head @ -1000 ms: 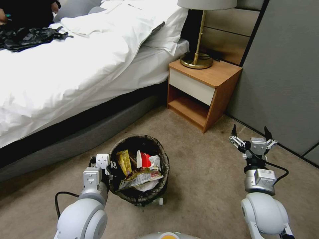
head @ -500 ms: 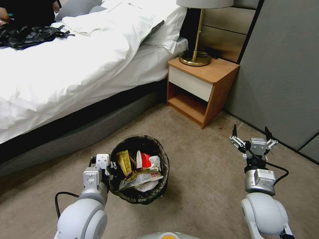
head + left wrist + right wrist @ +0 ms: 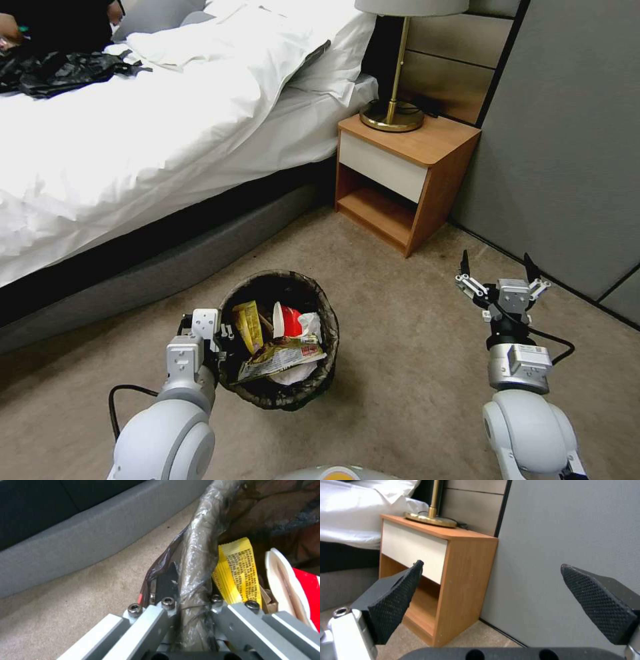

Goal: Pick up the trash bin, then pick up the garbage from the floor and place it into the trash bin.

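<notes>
Inside, trash bin (image 3: 280, 393) holds garbage (image 3: 280, 343); left claw (image 3: 217, 333) pinches its rim.

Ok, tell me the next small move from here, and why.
Probably turn the base to look for more litter on the carpet. The left gripper is clamped on the rim of the trash bin, which already holds wrappers and a red cup. The right gripper is open and empty near the nightstand, with no litter on the visible floor.
</notes>
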